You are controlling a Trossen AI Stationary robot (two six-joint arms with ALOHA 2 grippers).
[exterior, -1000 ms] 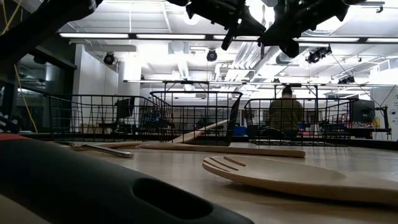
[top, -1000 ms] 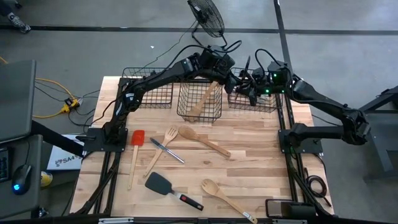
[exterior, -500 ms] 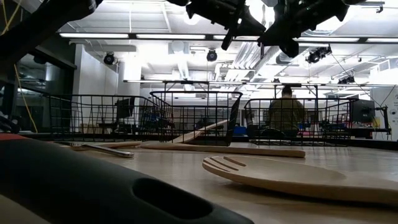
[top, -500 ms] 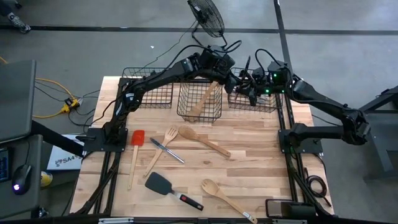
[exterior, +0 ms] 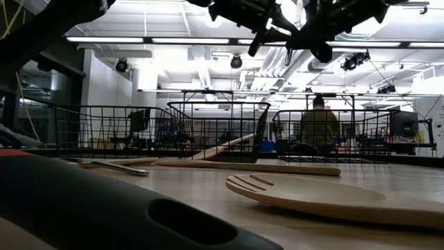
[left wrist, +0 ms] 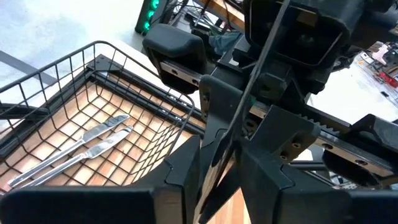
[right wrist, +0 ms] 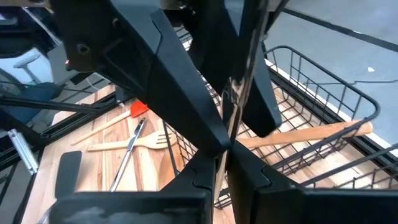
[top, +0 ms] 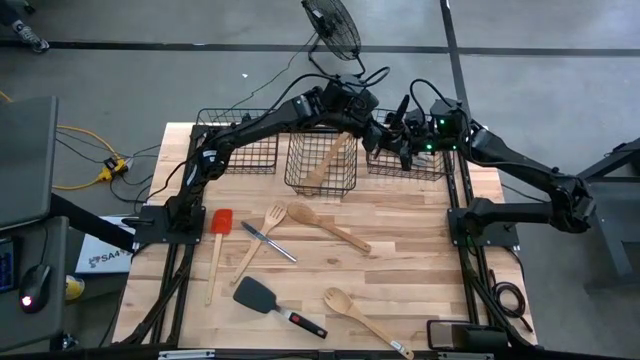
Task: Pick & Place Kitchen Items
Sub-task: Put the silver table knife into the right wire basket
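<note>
A thin silver piece of cutlery [right wrist: 239, 93] is pinched by the right gripper [top: 405, 125], high between the middle basket [top: 322, 160] and the right basket [top: 405, 160]. It also sits between the left gripper's [top: 385, 128] fingers; how tightly cannot be told. Two silver knives [left wrist: 81, 146] lie in the right basket.

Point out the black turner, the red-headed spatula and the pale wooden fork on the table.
black turner [top: 255, 293]: high view, on its flat blade.
red-headed spatula [top: 221, 221]: high view, on its red head.
pale wooden fork [top: 274, 214]: high view, on its tines.
</note>
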